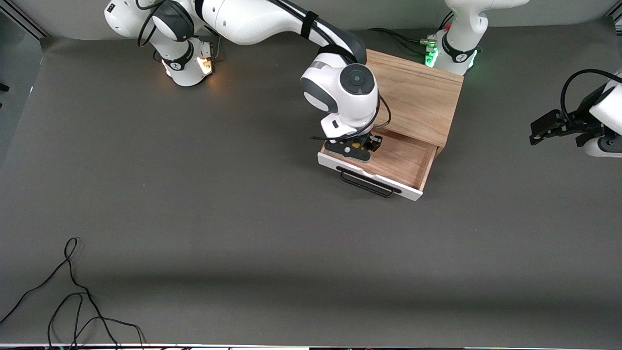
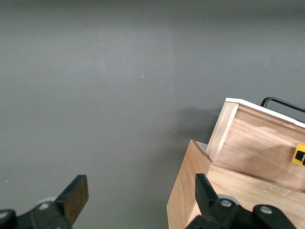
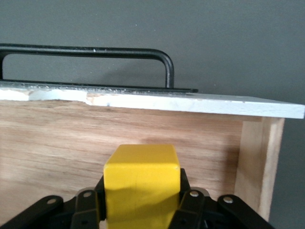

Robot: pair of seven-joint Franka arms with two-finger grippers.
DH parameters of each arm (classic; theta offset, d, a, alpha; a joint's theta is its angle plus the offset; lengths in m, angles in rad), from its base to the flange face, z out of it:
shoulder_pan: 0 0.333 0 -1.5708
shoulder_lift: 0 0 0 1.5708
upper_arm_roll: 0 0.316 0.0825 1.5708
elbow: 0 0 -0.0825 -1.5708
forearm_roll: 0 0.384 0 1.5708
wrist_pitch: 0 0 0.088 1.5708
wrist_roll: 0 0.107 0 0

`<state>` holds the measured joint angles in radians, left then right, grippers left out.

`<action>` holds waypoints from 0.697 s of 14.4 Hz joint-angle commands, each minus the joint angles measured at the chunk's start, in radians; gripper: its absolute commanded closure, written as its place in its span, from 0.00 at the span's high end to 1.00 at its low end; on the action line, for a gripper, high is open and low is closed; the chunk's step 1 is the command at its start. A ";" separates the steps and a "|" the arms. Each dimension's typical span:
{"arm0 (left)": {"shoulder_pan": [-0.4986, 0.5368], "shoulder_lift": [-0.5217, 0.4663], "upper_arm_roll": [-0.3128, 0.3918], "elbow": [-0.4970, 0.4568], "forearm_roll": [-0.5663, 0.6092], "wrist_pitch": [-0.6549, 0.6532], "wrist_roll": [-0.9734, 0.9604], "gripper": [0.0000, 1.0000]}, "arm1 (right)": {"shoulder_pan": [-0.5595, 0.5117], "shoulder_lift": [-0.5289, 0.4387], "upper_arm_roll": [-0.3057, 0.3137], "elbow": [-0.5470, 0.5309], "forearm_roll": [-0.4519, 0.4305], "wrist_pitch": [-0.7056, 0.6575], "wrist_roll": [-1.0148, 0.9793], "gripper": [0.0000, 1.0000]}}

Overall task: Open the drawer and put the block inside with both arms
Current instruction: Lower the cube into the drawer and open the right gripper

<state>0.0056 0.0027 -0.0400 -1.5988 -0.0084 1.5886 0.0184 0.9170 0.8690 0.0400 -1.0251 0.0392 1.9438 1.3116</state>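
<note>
The drawer (image 1: 403,163) stands pulled out of the oak cabinet (image 1: 418,92), with its white front and black handle (image 1: 367,183) toward the front camera. My right gripper (image 1: 359,145) is down inside the drawer, shut on the yellow block (image 1: 356,144). In the right wrist view the block (image 3: 141,167) sits between the fingers of the right gripper (image 3: 141,191), close to the drawer's front wall (image 3: 143,138) and handle (image 3: 95,51). My left gripper (image 1: 537,133) waits open and empty over the table at the left arm's end. Its wrist view shows the left gripper (image 2: 140,183), the drawer (image 2: 257,143) and the block (image 2: 299,155).
A loose black cable (image 1: 73,301) lies on the grey mat near the front camera at the right arm's end. The cabinet stands close to the left arm's base (image 1: 452,53).
</note>
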 commanded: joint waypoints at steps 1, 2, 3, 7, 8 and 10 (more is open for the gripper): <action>-0.021 -0.015 0.015 -0.010 0.016 0.007 0.014 1.00 | 0.016 0.030 -0.014 0.026 -0.019 0.027 0.040 0.29; -0.019 -0.015 0.015 -0.006 0.016 0.001 0.015 1.00 | 0.019 0.038 -0.014 0.026 -0.033 0.032 0.052 0.30; -0.018 -0.020 0.015 -0.006 0.016 -0.002 0.015 1.00 | 0.025 0.039 -0.014 0.025 -0.051 0.032 0.054 0.33; -0.018 -0.020 0.015 -0.006 0.015 -0.009 0.015 1.00 | 0.029 0.044 -0.014 0.025 -0.056 0.032 0.066 0.37; -0.019 -0.018 0.015 -0.006 0.015 -0.009 0.015 1.00 | 0.029 0.044 -0.014 0.025 -0.056 0.032 0.067 0.42; -0.018 -0.018 0.015 -0.006 0.015 -0.009 0.015 1.00 | 0.034 0.044 -0.014 0.023 -0.070 0.032 0.072 0.99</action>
<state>0.0051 0.0000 -0.0398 -1.5992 -0.0083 1.5867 0.0189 0.9336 0.9026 0.0386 -1.0249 -0.0033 1.9702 1.3478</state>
